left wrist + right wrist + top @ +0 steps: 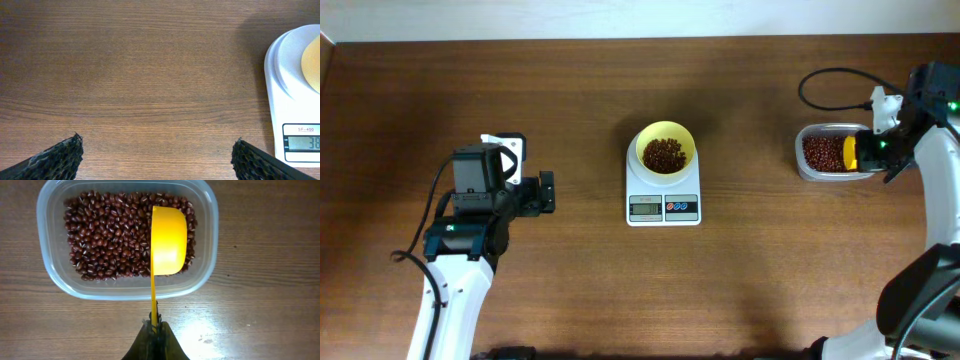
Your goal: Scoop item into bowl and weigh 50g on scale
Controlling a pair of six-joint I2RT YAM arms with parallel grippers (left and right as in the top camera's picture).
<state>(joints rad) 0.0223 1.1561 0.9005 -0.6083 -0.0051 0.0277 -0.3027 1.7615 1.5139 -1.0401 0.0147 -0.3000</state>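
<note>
Overhead, the bowl (pixel 641 150) of beans (pixel 664 154) was seen on the scale (pixel 663 207) at centre. From the left wrist, the left gripper (pixel 157 141) was seen spread wide and empty. From the right wrist, the scoop (pixel 168 240) was seen clamped by the right gripper (pixel 155 325), over the container (pixel 210 240) at 12 o'clock.

The table (pixel 150 75) is brown wood with visible grain, matt with a faint sheen. The scale (pixel 295 110) is smooth white plastic, semi-gloss. The bowl (pixel 642 143) is smooth pale yellow plastic. The container (pixel 52 277) is clear, slightly cloudy plastic. The scoop (pixel 168 240) is glossy yellow plastic. The beans (pixel 110 235) have smooth, lightly shiny skins. The fingers (pixel 55 160) of the left gripper (pixel 157 152) are black and matt, with a rough honeycomb texture.
</note>
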